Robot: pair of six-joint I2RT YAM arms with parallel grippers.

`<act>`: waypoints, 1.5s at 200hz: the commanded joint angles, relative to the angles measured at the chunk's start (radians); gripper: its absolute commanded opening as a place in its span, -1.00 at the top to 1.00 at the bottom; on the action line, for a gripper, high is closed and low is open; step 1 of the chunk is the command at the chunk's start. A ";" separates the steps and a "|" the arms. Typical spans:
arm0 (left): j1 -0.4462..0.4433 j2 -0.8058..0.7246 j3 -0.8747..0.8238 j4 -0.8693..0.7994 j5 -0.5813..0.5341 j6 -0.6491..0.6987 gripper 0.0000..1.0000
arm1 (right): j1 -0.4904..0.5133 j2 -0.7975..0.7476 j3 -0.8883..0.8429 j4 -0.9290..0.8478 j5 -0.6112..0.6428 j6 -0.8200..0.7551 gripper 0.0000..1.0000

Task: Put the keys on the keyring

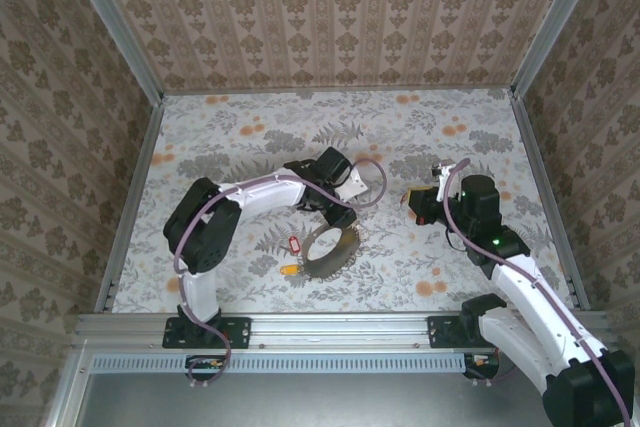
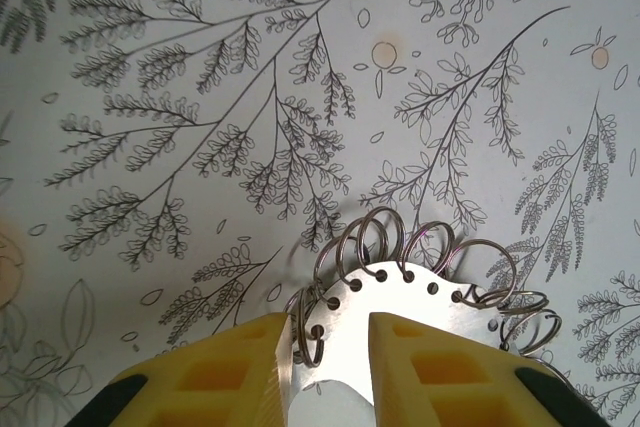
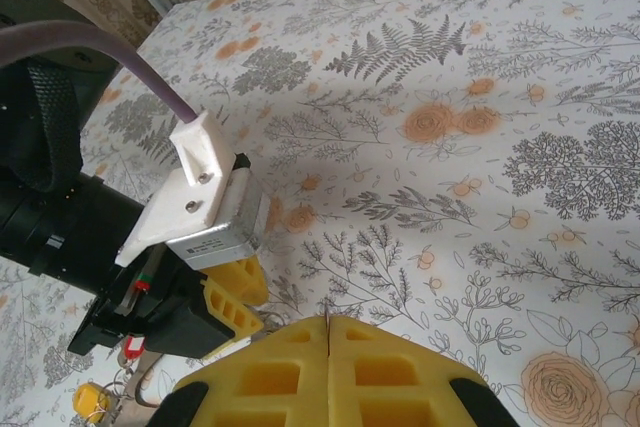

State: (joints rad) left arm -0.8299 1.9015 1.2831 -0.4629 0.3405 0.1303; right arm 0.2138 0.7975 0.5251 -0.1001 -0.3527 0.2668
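Straddles keyring [image 2: 410, 302] with left gripper [image 2: 330, 347] jaws, grip uncertain, clenches right gripper [image 3: 328, 327] jaws on something thin, leaves both keys [image 1: 294, 244] seemingly unthreaded.

Silvery hole-rimmed keyring [image 1: 330, 247], red key [image 1: 294, 243], yellow key [image 1: 289, 269] just left of it

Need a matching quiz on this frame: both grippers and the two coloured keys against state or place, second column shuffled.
1. left gripper
2. right gripper
3. red key
4. yellow key

A. fingers shut together
B. left of the keyring, closer to the robot's side
C. fingers apart over the keyring
D. left of the keyring, farther from the robot's side

Pairs: 1-C, 2-A, 3-D, 4-B
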 commanded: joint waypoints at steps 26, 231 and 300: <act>0.002 0.022 -0.022 0.012 0.054 -0.020 0.57 | -0.003 0.043 -0.004 0.012 -0.005 0.024 1.00; 0.041 -0.231 -0.248 0.179 0.069 -0.100 0.39 | 0.009 0.451 -0.067 0.007 -0.002 0.260 0.91; 0.109 -0.342 -0.330 0.236 0.151 -0.136 0.38 | 0.091 0.334 0.004 -0.165 0.151 0.248 0.33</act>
State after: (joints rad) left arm -0.7452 1.5803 0.9714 -0.2535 0.4366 0.0250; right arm 0.2672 1.1870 0.4706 -0.1711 -0.2829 0.5205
